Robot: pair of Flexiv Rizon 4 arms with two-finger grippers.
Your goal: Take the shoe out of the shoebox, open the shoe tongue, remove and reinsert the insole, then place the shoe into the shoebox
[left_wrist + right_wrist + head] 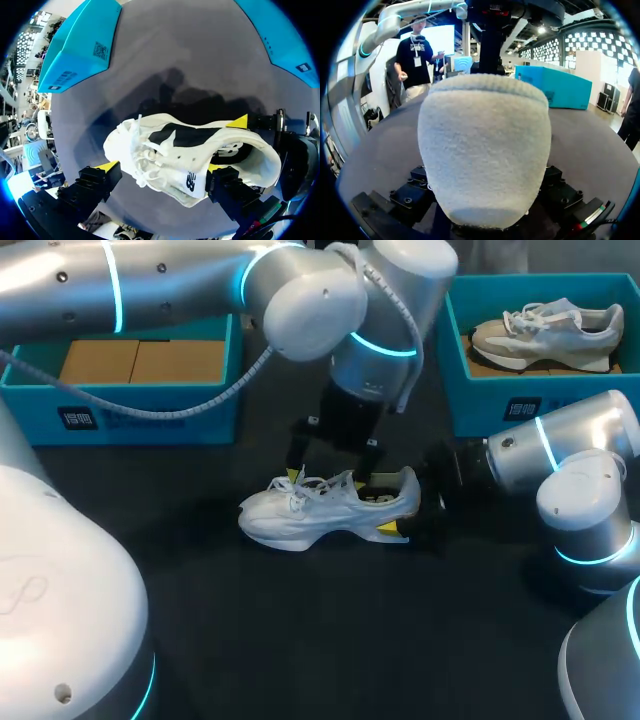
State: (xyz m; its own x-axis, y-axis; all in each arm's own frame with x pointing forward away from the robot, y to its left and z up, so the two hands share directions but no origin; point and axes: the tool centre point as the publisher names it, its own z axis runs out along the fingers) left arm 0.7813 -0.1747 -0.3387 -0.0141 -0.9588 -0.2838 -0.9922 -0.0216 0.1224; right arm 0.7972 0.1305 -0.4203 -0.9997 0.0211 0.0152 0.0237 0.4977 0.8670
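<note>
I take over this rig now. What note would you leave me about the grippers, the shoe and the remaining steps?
Left gripper: open, above the white shoe, shoe between its fingers.
Right gripper: shut on the shoe's heel.
The shoe stands on the table, out of any box. A second shoe lies in the right blue box.
Done: shoe taken out.
Unclear: tongue and insole state.
Left: tongue, insole, return to box.

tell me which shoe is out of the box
The white shoe, standing on the dark table in the middle; the grey shoe sits inside the blue box at the right.
</note>
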